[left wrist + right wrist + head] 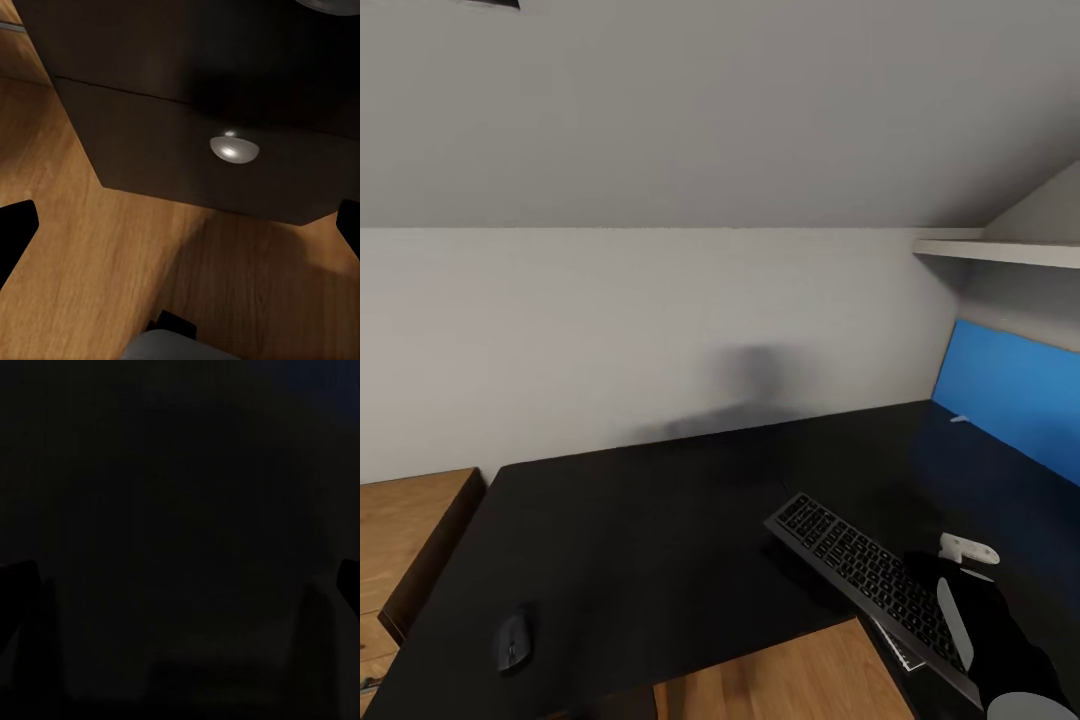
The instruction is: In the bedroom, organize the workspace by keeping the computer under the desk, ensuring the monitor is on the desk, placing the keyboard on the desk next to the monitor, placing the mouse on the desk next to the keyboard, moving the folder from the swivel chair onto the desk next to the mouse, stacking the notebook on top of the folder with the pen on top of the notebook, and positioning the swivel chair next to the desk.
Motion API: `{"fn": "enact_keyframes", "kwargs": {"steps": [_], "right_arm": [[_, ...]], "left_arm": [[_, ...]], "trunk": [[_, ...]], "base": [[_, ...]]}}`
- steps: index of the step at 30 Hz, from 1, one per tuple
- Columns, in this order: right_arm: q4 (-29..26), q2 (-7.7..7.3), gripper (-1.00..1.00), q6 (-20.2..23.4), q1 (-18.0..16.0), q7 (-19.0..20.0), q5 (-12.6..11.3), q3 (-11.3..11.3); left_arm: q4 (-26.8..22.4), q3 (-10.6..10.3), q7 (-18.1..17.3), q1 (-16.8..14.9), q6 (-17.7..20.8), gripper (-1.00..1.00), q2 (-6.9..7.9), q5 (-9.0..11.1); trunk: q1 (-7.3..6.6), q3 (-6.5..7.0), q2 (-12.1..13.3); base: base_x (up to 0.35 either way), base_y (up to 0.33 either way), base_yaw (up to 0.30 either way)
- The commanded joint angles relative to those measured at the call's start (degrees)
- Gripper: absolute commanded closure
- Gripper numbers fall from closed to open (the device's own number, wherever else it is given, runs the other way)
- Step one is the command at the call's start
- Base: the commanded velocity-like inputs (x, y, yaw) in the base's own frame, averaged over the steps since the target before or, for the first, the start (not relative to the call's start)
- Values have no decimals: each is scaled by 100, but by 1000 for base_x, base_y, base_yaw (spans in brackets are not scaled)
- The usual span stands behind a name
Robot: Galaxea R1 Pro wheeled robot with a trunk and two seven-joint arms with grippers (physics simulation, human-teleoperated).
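Observation:
The glossy black desk (660,520) fills the lower head view. The silver-grey keyboard (860,575) with black keys lies slanted across the desk's inner corner. My right gripper (960,585) sits at its right end; in the right wrist view the right gripper (180,577) has its fingertips (19,585) wide apart over a dark surface. A wire-bound notebook edge (900,652) peeks out beneath the keyboard. The black mouse (512,640) rests near the desk's front left edge. A small pale pen (958,418) lies by the blue panel. My left gripper (180,225) is open, down by the drawer unit (150,150).
A blue wall panel (1010,400) and a white shelf (1000,250) stand at the right. A light wooden chest of drawers (410,540) adjoins the desk's left end. In the left wrist view, a round silver knob (234,148) and wooden floor (97,255) show.

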Motion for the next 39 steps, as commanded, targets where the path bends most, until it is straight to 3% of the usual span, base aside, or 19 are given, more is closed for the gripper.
{"fn": "enact_keyframes", "kwargs": {"steps": [1, 39], "right_arm": [[47, 0, -100, 48, 1, -4, -7, 5], [47, 0, -100, 48, 1, -4, -7, 10]], "left_arm": [[-6, 46, -60, 2, 6, -100, -1, 17], [1, 43, -69, 2, 9, -100, 3, 15]], "trunk": [[0, -6, -2], [0, -6, -2]], "base": [[0, 0, 0], [-46, 20, 0]]}}
